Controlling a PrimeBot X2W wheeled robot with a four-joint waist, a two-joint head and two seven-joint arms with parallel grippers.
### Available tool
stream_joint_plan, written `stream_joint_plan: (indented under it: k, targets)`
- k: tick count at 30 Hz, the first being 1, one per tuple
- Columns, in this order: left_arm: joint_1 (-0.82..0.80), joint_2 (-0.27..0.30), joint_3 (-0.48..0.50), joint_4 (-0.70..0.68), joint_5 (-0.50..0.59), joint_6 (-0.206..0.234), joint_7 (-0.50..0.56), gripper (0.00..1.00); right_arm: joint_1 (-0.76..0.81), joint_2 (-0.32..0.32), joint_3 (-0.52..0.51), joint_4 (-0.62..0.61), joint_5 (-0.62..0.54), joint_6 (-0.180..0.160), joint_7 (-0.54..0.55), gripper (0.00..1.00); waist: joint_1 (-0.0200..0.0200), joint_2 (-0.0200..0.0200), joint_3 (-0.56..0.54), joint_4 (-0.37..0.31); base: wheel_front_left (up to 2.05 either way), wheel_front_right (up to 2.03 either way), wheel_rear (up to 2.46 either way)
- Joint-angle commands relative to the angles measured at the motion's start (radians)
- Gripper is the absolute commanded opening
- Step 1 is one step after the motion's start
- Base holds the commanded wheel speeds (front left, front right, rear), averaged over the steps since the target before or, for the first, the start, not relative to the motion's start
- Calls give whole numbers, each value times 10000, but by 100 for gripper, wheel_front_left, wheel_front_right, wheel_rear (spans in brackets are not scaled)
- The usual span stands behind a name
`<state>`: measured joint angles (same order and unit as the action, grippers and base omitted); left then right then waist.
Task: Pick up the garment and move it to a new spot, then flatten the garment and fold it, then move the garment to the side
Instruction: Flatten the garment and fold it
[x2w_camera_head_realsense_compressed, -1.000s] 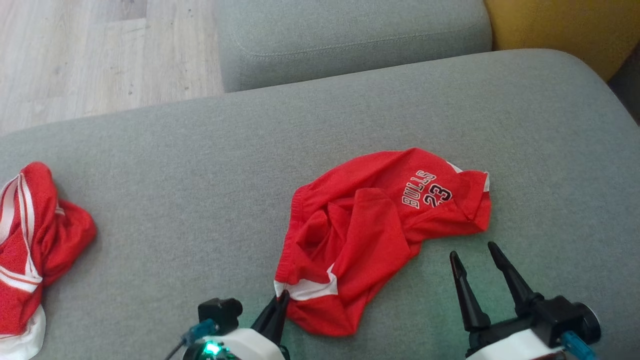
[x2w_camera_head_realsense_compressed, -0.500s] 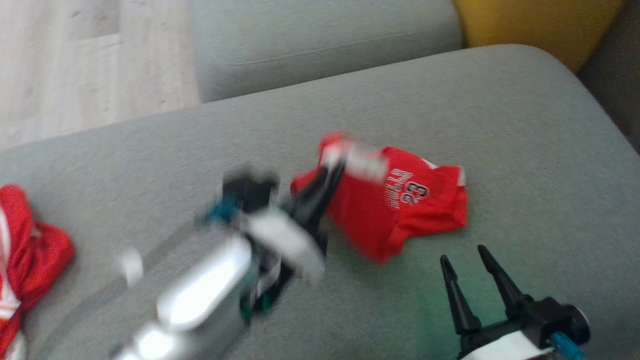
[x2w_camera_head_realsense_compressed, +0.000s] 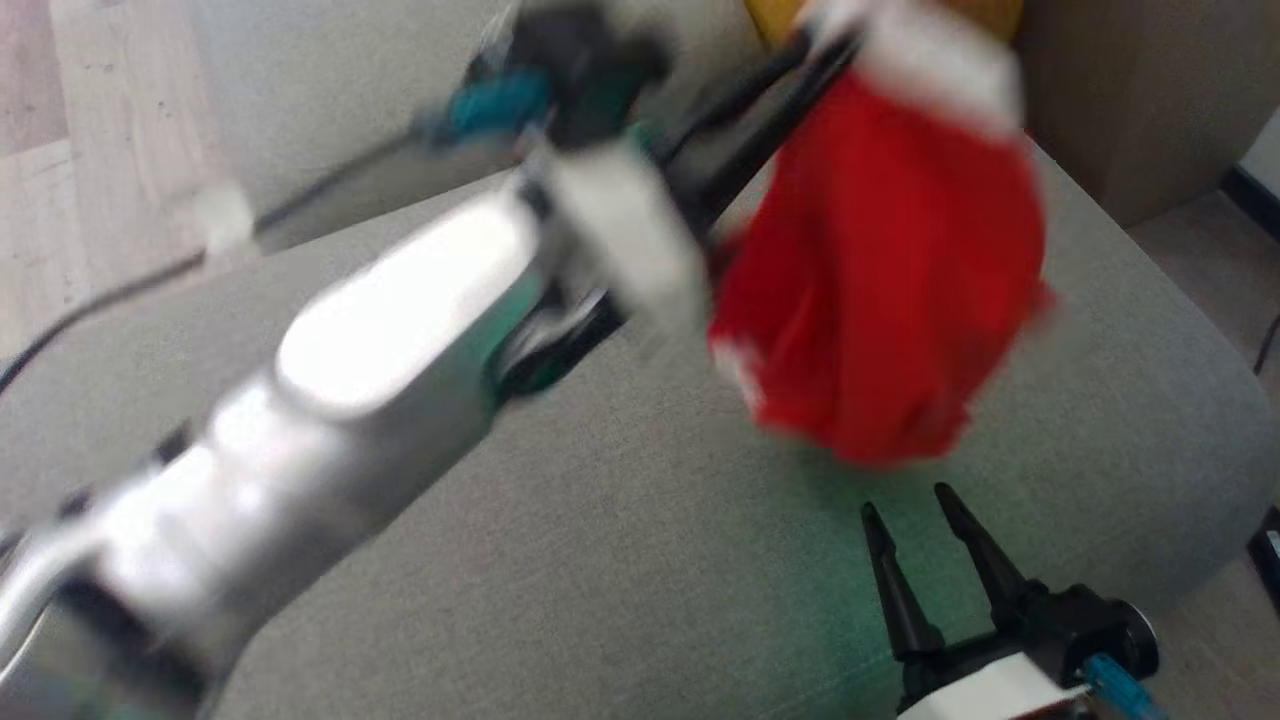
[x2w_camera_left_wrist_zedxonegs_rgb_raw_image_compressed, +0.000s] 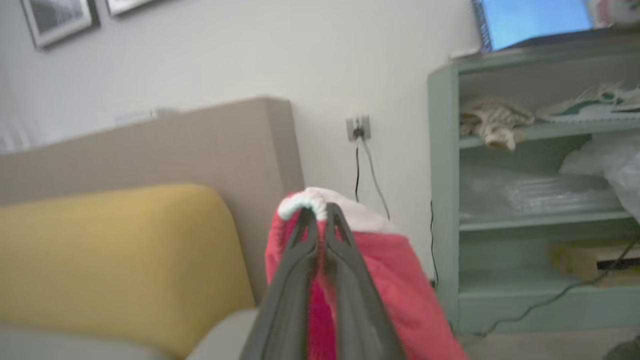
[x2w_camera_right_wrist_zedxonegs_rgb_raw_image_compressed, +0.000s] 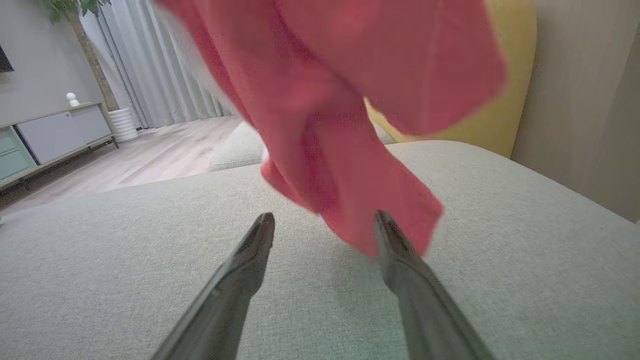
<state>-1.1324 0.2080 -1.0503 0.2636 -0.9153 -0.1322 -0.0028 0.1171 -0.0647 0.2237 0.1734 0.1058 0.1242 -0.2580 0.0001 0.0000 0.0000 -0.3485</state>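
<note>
Left gripper (x2w_camera_head_realsense_compressed: 815, 55) holds the red garment (x2w_camera_head_realsense_compressed: 890, 300) up off the grey sofa seat (x2w_camera_head_realsense_compressed: 650, 560); right gripper (x2w_camera_head_realsense_compressed: 905, 502) is spread wide and holds nothing.

In the head view we see the left arm blurred, with its fingers up at 12 o'clock. They are pinched tight on the garment's white-trimmed edge, and the red cloth hangs clear of the seat toward 1 o'clock. In the left wrist view both fingers are pressed together with the white hem bunched at their tips. The cloth drapes down toward 5 o'clock, a yellow cushion (x2w_camera_left_wrist_zedxonegs_rgb_raw_image_compressed: 110, 250) sits at 8 o'clock and a green shelf unit (x2w_camera_left_wrist_zedxonegs_rgb_raw_image_compressed: 445, 200) at 3 o'clock. The right gripper sits at 5 o'clock in the head view, over the seat. In its wrist view the garment's lower edge dangles at the fingertips, and we can't tell whether it touches them.
</note>
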Motion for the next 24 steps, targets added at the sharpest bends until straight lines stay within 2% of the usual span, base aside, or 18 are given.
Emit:
stream_joint_plan:
  k: [1,2,3,4,9,13,17,24]
  targets:
    - [494,907,-43,-177,-256,18,133,0,-331,75,184,-364,59,65,-38,100,-1,0,5,69,0,0,0]
    - [949,1277,-315,-249,-393,18,185,0,-294,84,131,-404,59,65,-38,100,-1,0,44,123,0,0,0]
    - [1994,1959,-568,-273,-698,18,53,0,-231,98,22,-481,64,65,-38,100,-1,0,169,276,0,0,0]
    - [2532,2258,-597,-232,-846,68,-95,0,-213,102,8,-501,64,65,-38,100,-1,0,253,369,0,0,0]
    - [4483,3207,-526,-205,-1255,588,-1025,0,-143,11,-58,-620,140,65,-38,100,-1,0,589,928,0,0,0]
    - [5216,3532,-460,-160,-1240,951,-1620,0,-121,-141,-241,-551,469,65,-38,100,-1,0,695,1399,0,0,0]
    - [5467,3636,-253,41,-1228,1168,-2032,0,-322,-387,-513,26,657,65,-38,100,-1,0,731,1787,0,0,0]
    - [5540,3533,-82,411,-1157,1078,-2313,0,-1116,-792,-223,1762,1250,65,-38,100,-1,0,749,2270,0,0,0]
